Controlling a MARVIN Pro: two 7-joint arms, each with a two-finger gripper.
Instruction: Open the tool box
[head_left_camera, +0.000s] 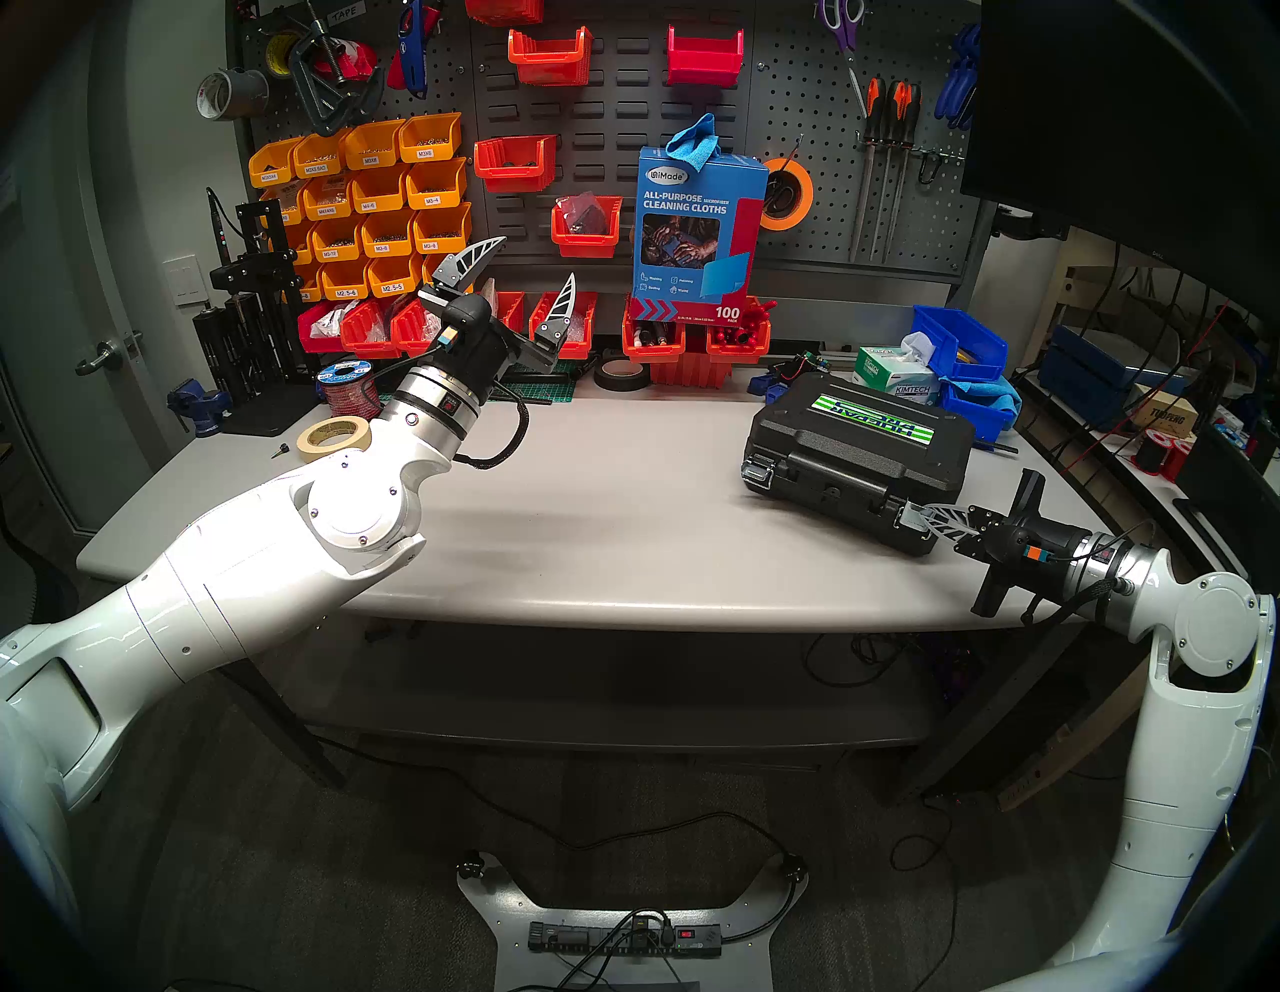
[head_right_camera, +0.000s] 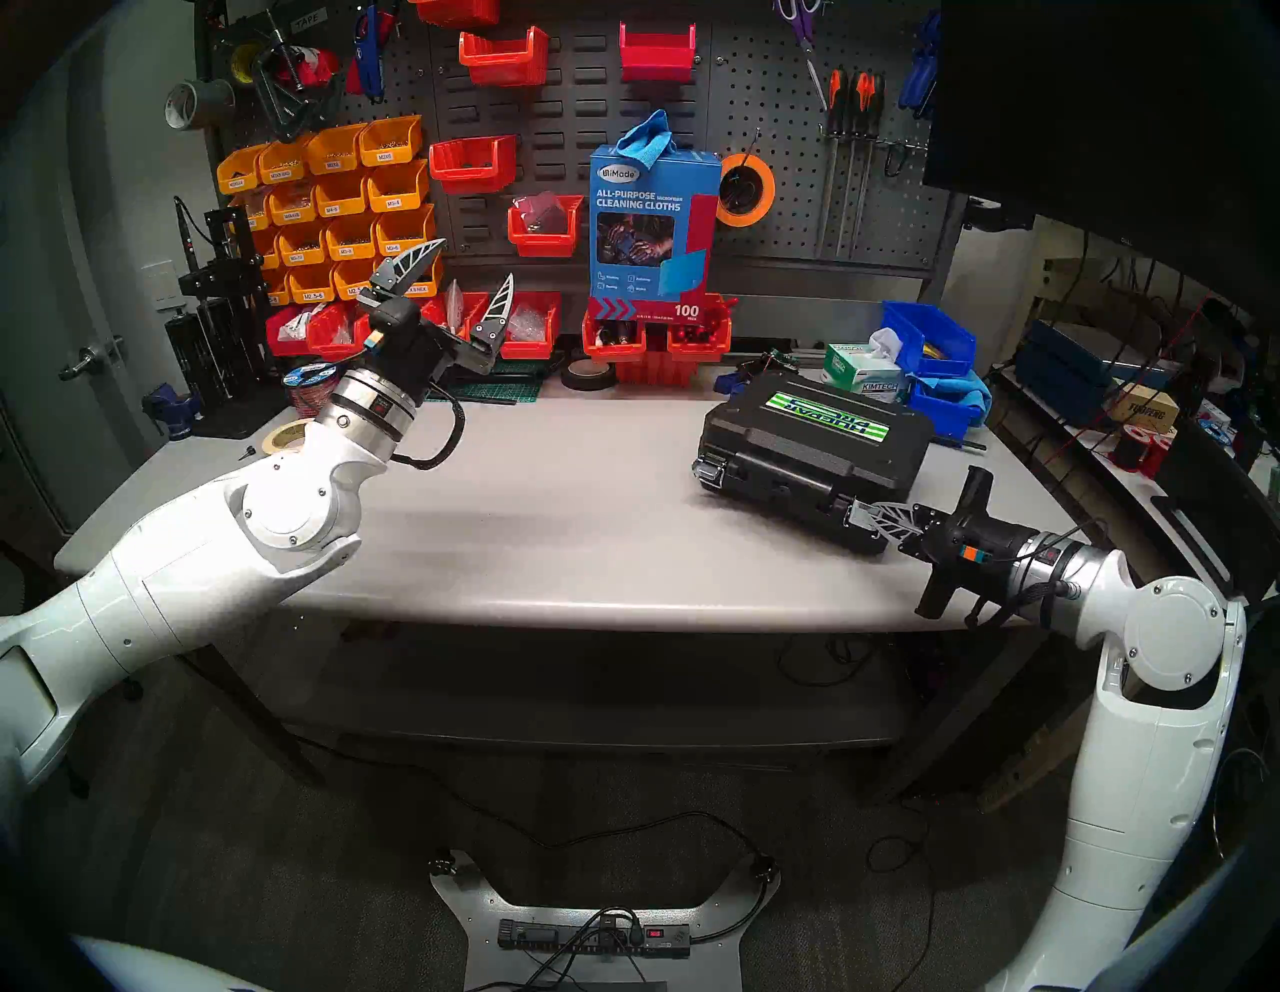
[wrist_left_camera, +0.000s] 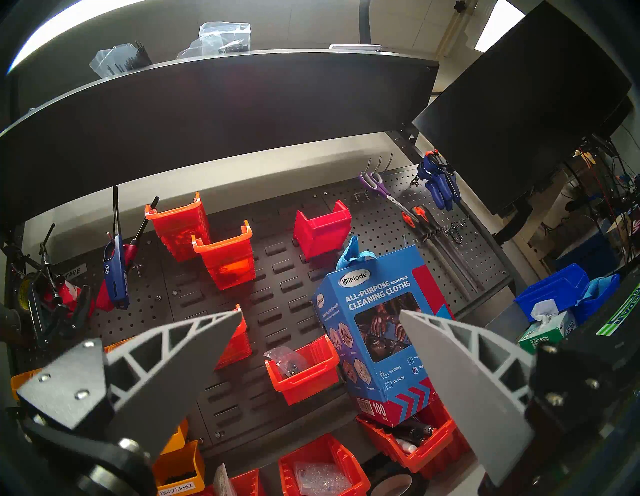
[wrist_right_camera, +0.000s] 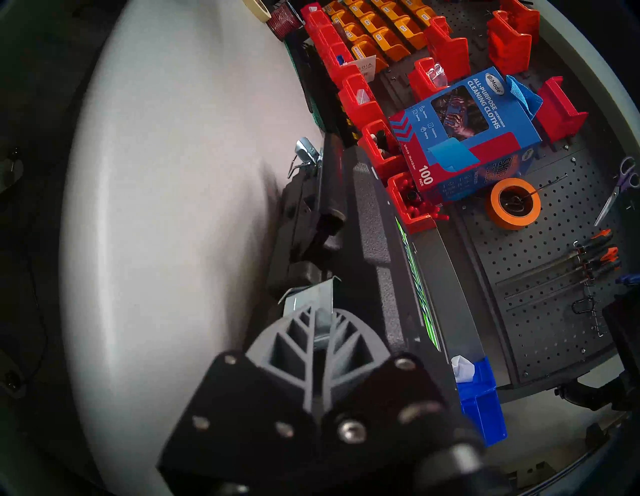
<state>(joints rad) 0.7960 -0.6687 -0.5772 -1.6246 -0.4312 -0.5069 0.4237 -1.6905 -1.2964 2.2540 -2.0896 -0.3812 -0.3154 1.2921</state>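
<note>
Black tool box (head_left_camera: 859, 461) lying flat at the table's (head_left_camera: 589, 512) 3 o'clock side, lid down, angled to the front edge. Right gripper (head_left_camera: 918, 519) at the box's near corner, jaws pinched together on the silver latch (wrist_right_camera: 313, 304) there; second latch (head_left_camera: 758, 474) flipped outward at the box's 9 o'clock corner. Left gripper (head_left_camera: 533, 277) raised at 10 o'clock over the table's back edge, jaws wide apart, holding nothing. Broad bare tabletop from centre to 6 o'clock. Blue bins (head_left_camera: 959, 346) crowding the box at its 1 o'clock.

Tool box (head_left_camera: 859, 457) on table (head_left_camera: 589, 499), right side; tissue box (head_left_camera: 893, 377) just behind; tape roll (head_left_camera: 332, 436) far left.
</note>
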